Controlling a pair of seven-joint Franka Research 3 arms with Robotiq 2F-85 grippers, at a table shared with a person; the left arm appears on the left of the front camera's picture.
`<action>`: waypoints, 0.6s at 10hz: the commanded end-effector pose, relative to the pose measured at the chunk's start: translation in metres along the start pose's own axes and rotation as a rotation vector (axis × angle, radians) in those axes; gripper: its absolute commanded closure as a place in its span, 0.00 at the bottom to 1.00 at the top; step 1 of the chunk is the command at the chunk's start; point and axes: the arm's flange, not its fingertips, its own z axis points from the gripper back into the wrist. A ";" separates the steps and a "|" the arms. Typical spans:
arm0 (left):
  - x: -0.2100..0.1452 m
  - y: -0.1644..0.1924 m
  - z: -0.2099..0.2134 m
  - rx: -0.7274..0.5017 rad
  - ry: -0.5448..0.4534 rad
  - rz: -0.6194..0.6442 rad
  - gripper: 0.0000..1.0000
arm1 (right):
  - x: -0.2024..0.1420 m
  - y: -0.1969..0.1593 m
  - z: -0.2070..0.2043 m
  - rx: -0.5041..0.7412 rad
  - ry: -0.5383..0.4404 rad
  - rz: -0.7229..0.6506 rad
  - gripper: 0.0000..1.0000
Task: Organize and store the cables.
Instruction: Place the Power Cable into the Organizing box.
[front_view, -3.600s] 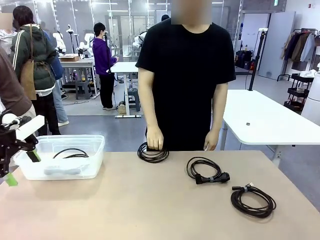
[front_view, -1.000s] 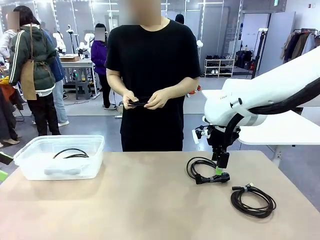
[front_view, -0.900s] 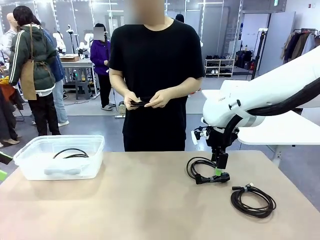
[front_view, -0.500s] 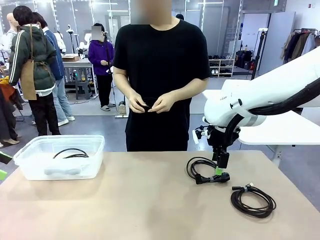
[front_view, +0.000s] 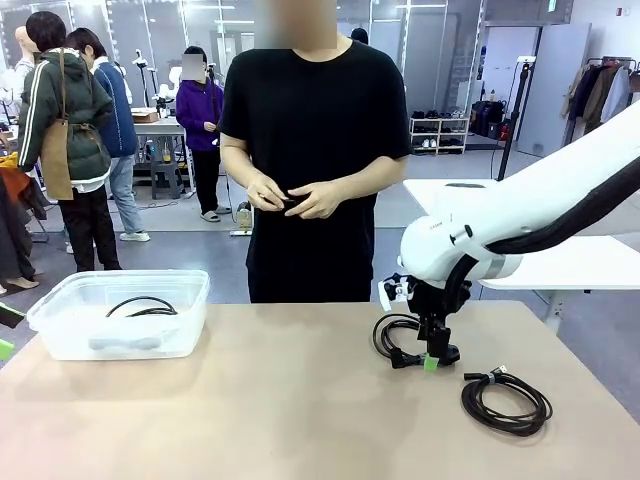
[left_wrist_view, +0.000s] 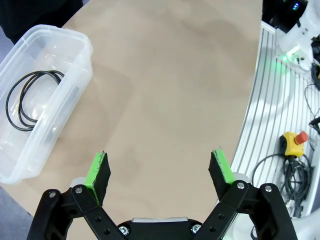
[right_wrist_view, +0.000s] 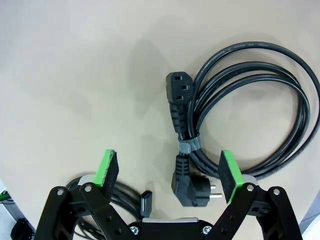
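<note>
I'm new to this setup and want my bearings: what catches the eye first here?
The right gripper, on a big white arm, hangs open just above a tied coil of cable with plugs toward the back right of the table. Across the table a person holds another cable in both hands. A clear plastic bin at the left already holds one coil.

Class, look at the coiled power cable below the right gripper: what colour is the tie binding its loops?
Grey tie; the right wrist view shows it best.
</note>
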 end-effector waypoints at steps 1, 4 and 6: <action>0.004 -0.002 0.001 -0.001 -0.010 0.016 0.00 | -0.001 0.001 -0.011 -0.034 0.032 -0.011 0.00; 0.004 -0.002 0.001 -0.001 -0.010 0.016 0.00 | -0.001 0.000 -0.016 -0.054 0.017 0.004 0.00; 0.004 -0.002 0.001 -0.001 -0.010 0.016 0.00 | -0.004 -0.003 -0.021 -0.040 0.016 -0.005 0.00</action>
